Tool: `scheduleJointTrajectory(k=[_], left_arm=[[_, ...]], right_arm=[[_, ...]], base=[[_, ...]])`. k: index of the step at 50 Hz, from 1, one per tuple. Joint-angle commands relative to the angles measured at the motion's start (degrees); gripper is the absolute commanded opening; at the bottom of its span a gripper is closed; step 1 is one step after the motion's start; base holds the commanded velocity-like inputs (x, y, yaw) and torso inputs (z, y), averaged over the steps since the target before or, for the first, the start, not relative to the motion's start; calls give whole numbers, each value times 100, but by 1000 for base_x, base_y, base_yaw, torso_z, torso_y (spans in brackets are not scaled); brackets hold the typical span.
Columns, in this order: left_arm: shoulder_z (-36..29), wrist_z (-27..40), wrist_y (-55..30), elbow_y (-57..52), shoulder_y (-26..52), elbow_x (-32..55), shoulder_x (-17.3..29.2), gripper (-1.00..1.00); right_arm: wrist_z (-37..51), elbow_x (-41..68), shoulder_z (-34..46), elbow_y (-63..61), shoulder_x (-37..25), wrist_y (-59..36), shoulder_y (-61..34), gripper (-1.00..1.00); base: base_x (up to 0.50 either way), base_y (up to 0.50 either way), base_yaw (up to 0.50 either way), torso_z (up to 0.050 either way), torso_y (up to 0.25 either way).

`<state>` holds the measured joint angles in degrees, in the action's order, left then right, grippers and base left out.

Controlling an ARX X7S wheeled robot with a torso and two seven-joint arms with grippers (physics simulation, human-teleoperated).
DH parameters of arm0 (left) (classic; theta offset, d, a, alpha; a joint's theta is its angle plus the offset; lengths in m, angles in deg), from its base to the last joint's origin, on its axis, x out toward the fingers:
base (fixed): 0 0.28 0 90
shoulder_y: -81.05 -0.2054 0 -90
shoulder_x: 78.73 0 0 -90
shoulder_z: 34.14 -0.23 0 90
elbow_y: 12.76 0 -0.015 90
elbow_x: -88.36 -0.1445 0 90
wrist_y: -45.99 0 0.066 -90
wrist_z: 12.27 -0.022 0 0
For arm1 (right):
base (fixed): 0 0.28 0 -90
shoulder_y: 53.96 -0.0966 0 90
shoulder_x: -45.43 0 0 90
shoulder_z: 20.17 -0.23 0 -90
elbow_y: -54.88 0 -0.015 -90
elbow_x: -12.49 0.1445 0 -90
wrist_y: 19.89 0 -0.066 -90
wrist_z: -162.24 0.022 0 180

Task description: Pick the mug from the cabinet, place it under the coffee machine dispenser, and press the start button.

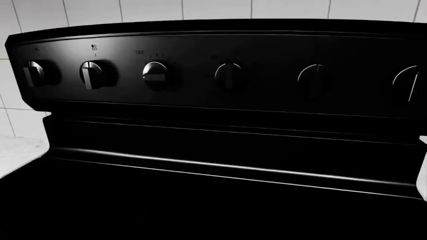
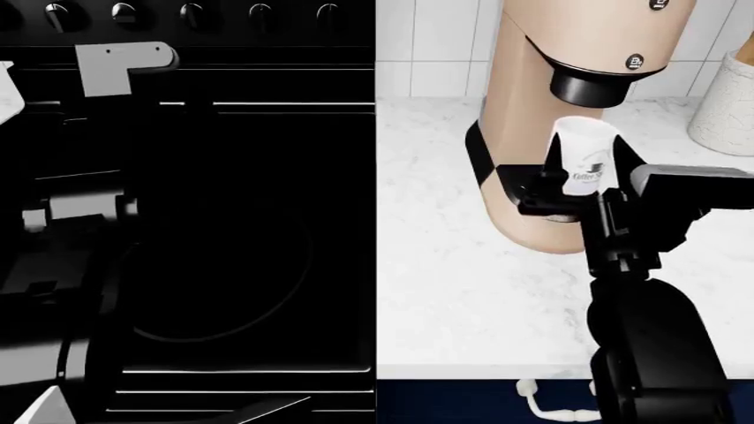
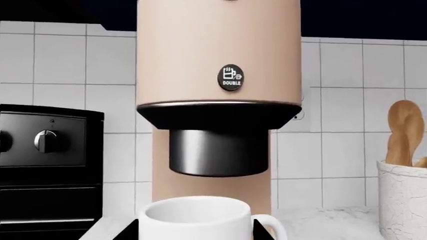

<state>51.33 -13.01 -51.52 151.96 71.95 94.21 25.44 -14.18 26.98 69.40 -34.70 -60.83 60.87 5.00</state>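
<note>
The mug, rigid, glazed and likely slippery, is pinched at its body by the right gripper; the left gripper's state cannot be told.

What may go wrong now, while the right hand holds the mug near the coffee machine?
1. The mug is upright in the right hand, but it may tip when set on the drip tray.
2. Its rim sits close below the spout; lifting may hit it.
3. The canister stands nearby; a swing may knock it.
</note>
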Motion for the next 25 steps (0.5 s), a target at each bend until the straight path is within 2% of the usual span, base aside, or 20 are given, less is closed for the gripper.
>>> scheduleJointTrajectory(k=[1,25], left_arm=[[48,-6,-1,0,0,-41,-5,100],[145,-21,-3,6,-14,-117,-8,100]], right_arm=[[-17,-173,72,337,15,42,-223,-100],[63,-341,176,1143,60,317,-633,-100]], base=[[0,0,0,0,0],[0,0,0,0,0]])
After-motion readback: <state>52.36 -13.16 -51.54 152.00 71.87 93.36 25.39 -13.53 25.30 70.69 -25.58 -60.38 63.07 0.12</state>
